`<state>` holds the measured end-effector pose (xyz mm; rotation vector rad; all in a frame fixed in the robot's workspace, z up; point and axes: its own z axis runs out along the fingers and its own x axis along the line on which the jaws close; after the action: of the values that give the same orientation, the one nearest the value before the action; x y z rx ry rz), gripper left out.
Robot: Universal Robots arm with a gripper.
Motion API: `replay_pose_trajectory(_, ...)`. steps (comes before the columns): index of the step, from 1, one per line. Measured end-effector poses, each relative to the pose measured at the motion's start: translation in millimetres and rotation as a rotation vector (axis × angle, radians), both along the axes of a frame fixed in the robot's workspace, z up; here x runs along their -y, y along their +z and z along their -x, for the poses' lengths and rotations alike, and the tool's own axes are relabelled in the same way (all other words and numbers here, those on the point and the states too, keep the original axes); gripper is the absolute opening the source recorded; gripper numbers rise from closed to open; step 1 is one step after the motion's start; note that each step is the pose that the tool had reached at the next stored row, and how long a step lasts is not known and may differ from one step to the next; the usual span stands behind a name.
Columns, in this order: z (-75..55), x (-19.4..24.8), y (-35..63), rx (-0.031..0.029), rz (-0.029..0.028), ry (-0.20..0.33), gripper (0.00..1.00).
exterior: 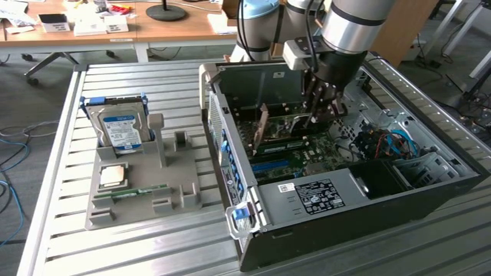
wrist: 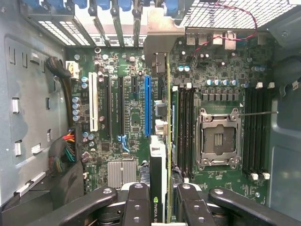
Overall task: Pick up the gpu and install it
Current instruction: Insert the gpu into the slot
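Observation:
The gpu [wrist: 158, 162] stands on edge inside the open computer case [exterior: 345, 198], and my gripper [wrist: 160, 207] is shut on it, one black finger [wrist: 136, 202] on each side. Its silver end bracket [wrist: 160, 37] reaches the case's rear slot openings. The card's thin green edge runs over the motherboard [wrist: 127, 155], close beside the long blue slot [wrist: 147, 106]. I cannot tell whether it sits in a slot. In the exterior view my gripper [exterior: 321, 112] reaches down into the case with the gpu [exterior: 288, 125] below it.
A grey holder [exterior: 153, 190] on the slatted table at the exterior view's left carries a hard drive [exterior: 121, 129], a CPU chip [exterior: 112, 174] and a RAM stick [exterior: 142, 191]. Inside the case are a CPU socket [wrist: 218, 136], cable bundles [exterior: 383, 141] and case walls close around.

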<state>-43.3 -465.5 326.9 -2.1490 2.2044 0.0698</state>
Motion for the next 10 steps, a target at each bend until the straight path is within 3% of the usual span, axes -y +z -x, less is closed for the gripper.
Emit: replay_pose_trajectory(10,1.8,1.5,-2.2,-0.0001,0.0013,0.0,0.27)
